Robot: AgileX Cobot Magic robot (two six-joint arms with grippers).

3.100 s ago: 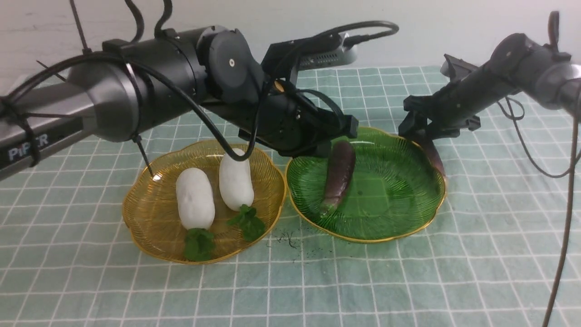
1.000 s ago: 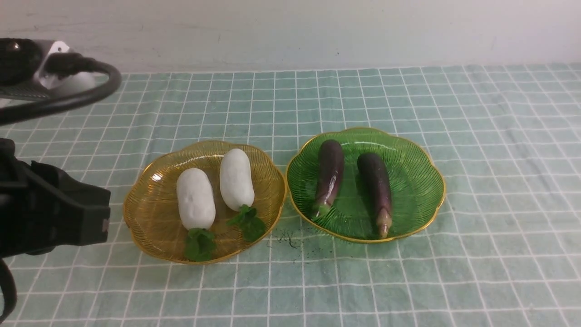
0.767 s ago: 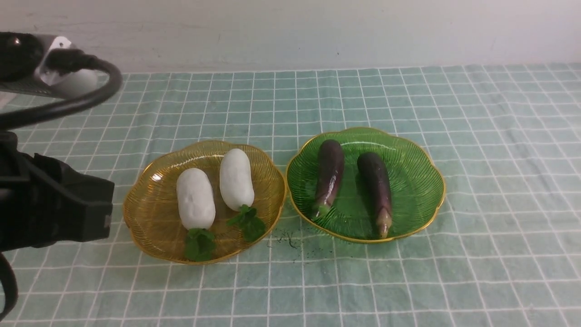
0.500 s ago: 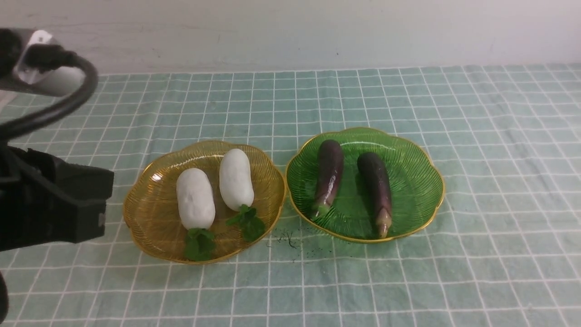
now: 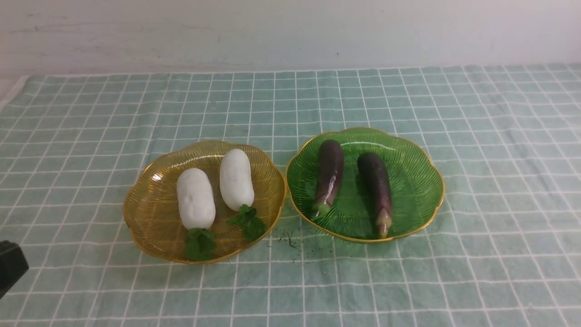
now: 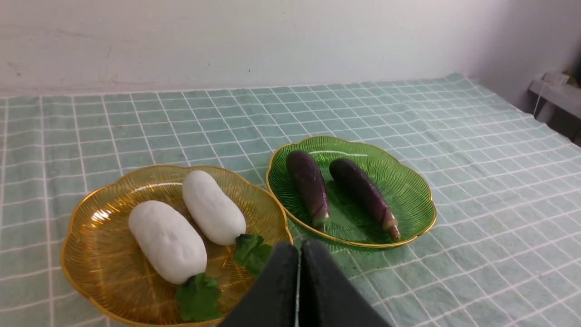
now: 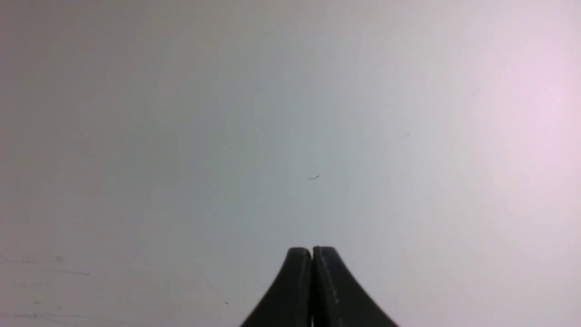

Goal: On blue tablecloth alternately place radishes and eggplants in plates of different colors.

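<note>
Two white radishes (image 5: 195, 204) (image 5: 236, 179) lie side by side in the amber plate (image 5: 154, 213), leafy tufts toward me. Two dark purple eggplants (image 5: 330, 176) (image 5: 377, 191) lie in the green plate (image 5: 417, 181), stems toward me. Both plates sit on the blue tablecloth (image 5: 499, 150). My left gripper (image 6: 299, 247) is shut and empty, held back from the plates on my side; its view shows the radishes (image 6: 167, 240) (image 6: 213, 207) and eggplants (image 6: 311, 188) (image 6: 363, 196). My right gripper (image 7: 312, 250) is shut, empty, and faces a blank wall.
A pale wall (image 5: 290, 32) runs along the cloth's far edge. Dark crumbs (image 5: 288, 238) lie on the cloth between the plates' near rims. A black piece of my left arm (image 5: 10, 268) shows at the lower left corner.
My left arm has drawn back out of the front view toward the lower left; only a corner of it remains. Radishes, eggplants and plates have not moved.
</note>
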